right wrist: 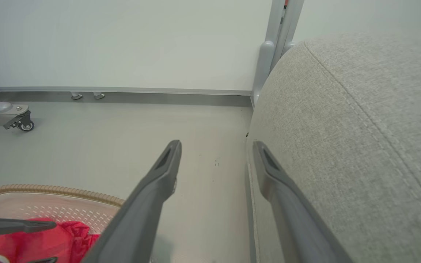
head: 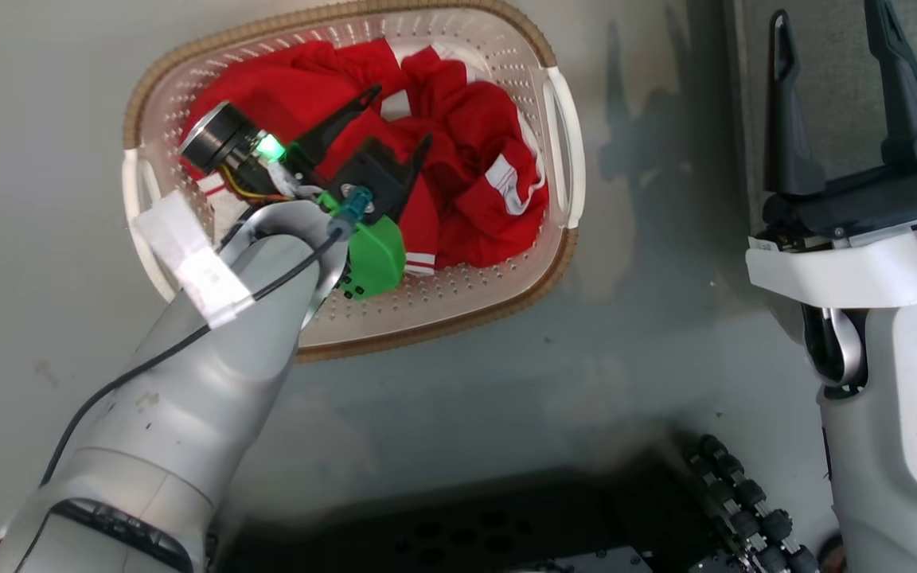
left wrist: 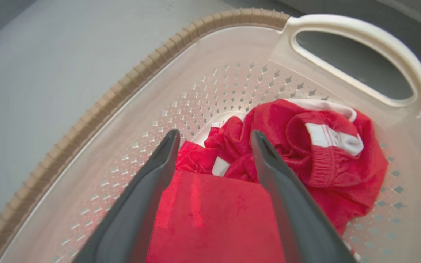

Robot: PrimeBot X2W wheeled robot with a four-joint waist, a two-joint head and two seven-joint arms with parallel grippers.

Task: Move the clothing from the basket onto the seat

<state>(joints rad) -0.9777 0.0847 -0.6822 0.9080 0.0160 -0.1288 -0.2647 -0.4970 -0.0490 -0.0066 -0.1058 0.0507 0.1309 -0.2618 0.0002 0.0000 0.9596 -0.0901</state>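
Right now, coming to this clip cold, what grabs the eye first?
The bright red clothing with white patches, bunched in the cream perforated basket on the grey floor, stands out first. The left gripper is open, its fingers pointing into that pile. Off to the right, the right gripper is open and empty beside the grey fabric seat.
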